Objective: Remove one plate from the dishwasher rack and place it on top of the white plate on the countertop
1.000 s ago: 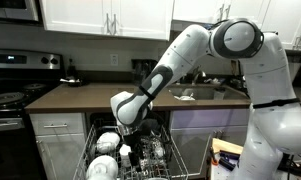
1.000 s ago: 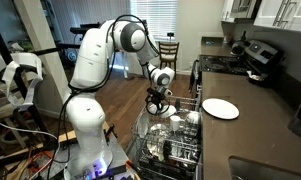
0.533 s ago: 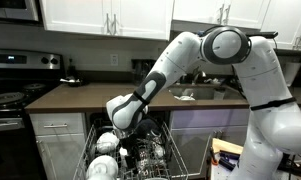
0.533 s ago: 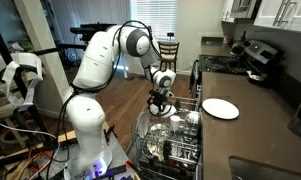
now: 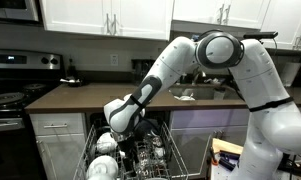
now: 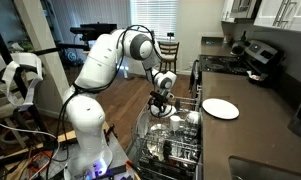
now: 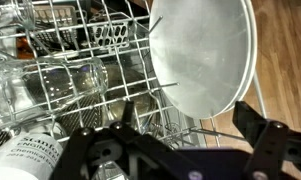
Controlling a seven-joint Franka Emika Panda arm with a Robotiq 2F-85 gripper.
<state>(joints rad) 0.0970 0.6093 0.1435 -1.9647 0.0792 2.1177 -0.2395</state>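
Note:
The dishwasher rack [image 5: 140,160] is pulled out below the countertop [image 5: 90,97] and holds white dishes and glasses; it also shows in an exterior view [image 6: 175,148]. My gripper [image 5: 127,133] hangs low over the rack's front part [image 6: 160,108]. In the wrist view a round pale plate [image 7: 205,50] stands upright among the wire tines, just ahead of my open gripper [image 7: 190,125], with a finger on either side and nothing held. The white plate [image 6: 220,108] lies flat on the dark countertop [image 6: 255,135].
Clear glasses [image 7: 45,90] stand in the rack beside the plate. White bowls [image 5: 107,146] sit at the rack's side. A stove [image 5: 10,100] adjoins the counter. A sink [image 5: 205,92] lies behind my arm. A chair [image 6: 168,50] stands on the wood floor.
My arm has shifted a little and the gripper has sunk slightly lower toward the rack. The gripper stays open and the dishes have not moved.

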